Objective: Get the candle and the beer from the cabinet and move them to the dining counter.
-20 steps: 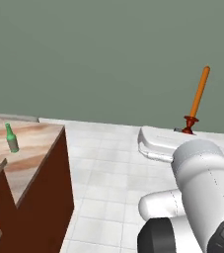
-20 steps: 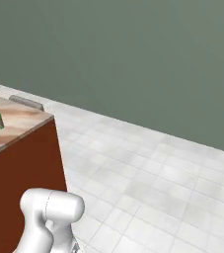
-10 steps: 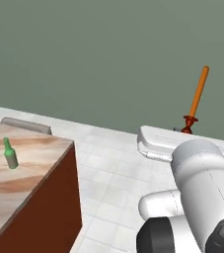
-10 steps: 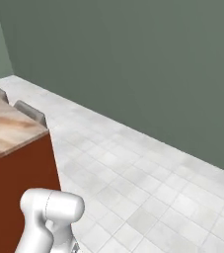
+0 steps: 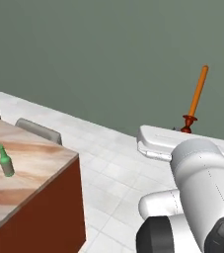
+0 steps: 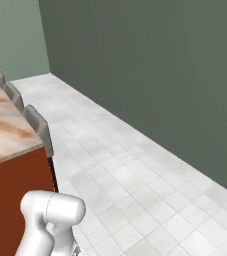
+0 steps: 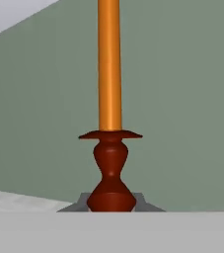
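Now your whole view has swung as the base turned, bringing the one dining counter (image 5: 32,165) nearer, low and off to the left of the gripper (image 7: 111,210). That suggests you're on the carry leg for the second item. One beer (image 5: 5,161) already stands upright on that slab. One candle (image 5: 196,100) rides upright, its dark base clamped between your narrowly closed jaws.
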Robot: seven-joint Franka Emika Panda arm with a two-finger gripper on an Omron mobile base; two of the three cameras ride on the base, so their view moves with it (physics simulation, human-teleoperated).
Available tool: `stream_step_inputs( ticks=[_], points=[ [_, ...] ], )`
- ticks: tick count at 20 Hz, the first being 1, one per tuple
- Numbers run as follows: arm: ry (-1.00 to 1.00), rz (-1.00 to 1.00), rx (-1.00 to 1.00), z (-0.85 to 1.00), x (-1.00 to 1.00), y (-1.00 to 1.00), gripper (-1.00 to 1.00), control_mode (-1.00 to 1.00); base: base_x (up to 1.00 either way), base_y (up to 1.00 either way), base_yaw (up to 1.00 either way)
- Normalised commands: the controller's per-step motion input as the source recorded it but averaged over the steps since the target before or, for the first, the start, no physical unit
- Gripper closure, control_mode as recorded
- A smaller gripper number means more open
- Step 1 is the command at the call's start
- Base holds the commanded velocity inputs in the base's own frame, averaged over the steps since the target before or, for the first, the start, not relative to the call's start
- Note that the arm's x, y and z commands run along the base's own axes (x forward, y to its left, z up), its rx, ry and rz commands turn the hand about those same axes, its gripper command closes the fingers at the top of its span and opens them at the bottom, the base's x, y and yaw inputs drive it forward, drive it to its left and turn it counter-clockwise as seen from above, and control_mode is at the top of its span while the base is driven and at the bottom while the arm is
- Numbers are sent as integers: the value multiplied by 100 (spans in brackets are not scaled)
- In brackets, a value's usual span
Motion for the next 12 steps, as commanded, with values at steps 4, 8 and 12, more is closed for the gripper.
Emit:
stream_step_inputs(
  ticks=[4, 8, 12],
  points=[
    [0, 0, 0, 0, 0, 0, 100, 100, 58, -24, 40],
    [0, 0, 0, 0, 0, 0, 100, 100, 57, -12, 38],
    [0, 0, 0, 0, 0, 0, 100, 100, 57, -1, 36]
  ],
)
